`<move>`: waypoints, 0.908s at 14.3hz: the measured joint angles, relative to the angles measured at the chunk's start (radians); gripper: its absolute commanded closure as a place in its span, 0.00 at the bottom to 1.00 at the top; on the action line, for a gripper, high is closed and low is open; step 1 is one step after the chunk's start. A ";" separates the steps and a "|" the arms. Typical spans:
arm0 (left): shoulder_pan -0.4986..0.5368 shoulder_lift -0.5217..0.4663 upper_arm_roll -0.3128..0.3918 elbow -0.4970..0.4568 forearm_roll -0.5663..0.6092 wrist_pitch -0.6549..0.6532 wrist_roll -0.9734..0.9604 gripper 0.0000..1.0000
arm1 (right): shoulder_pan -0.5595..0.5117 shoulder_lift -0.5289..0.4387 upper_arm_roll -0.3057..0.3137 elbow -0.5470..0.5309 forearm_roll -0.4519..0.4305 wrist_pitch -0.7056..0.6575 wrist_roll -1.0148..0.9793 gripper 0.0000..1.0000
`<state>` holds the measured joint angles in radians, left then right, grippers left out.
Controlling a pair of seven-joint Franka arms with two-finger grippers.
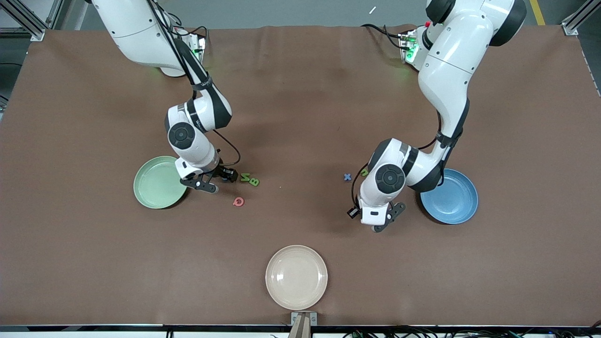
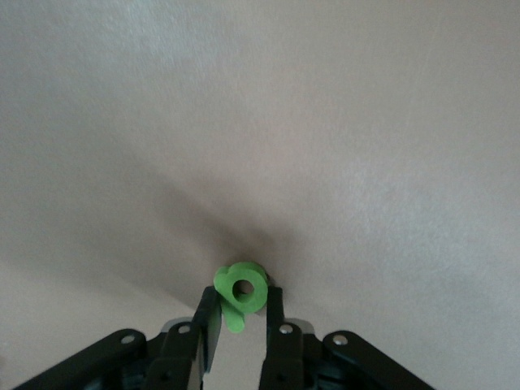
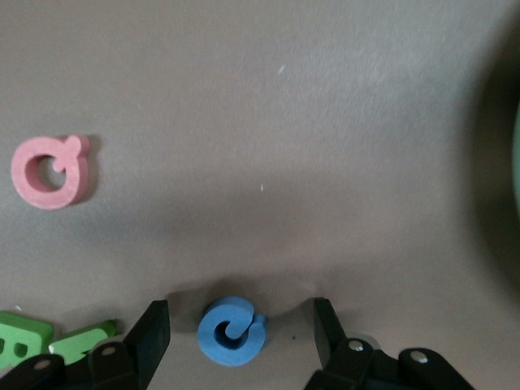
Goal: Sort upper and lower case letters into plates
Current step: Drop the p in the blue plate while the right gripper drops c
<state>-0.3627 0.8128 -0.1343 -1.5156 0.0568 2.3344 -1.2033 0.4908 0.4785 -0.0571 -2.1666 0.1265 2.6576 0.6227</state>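
Left wrist view shows the left gripper pinched on a small green letter at the cloth, beside the blue plate — grasp made, lift next. The right gripper stands wide astride a blue letter beside the green plate — it needs to close. A pink letter waits nearby.

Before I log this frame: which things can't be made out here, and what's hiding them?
- Blue letter: hidden under the right arm in the front view; which letter, unclear.
- Green letter in the left gripper: hidden under the left arm in the front view; which letter, unclear.
- Green letter: partly hidden by the left arm.
- Eight letters: only some visible.
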 measured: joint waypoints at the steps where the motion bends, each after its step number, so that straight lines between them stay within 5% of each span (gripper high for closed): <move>1: 0.004 -0.008 0.001 0.002 0.005 -0.016 0.000 0.83 | 0.004 0.000 0.000 -0.003 0.000 0.003 0.003 0.30; 4: 0.015 -0.086 0.002 -0.035 0.018 -0.080 0.018 0.83 | 0.006 -0.002 -0.004 -0.002 0.000 0.003 0.005 0.54; 7: 0.052 -0.229 0.004 -0.174 0.020 -0.102 0.132 0.83 | 0.007 -0.006 -0.003 -0.001 0.000 0.004 0.007 0.93; 8: 0.075 -0.276 0.004 -0.229 0.020 -0.103 0.186 0.83 | 0.007 -0.008 -0.003 -0.001 0.000 0.003 0.007 0.99; 13: 0.215 -0.424 0.007 -0.446 0.022 -0.097 0.481 0.83 | 0.001 -0.013 -0.014 0.019 0.000 -0.062 0.003 1.00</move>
<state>-0.1473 0.3890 -0.1273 -1.9612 0.0786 2.2372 -0.7225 0.4914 0.4651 -0.0713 -2.1472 0.1262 2.5953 0.6259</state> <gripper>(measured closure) 0.736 0.634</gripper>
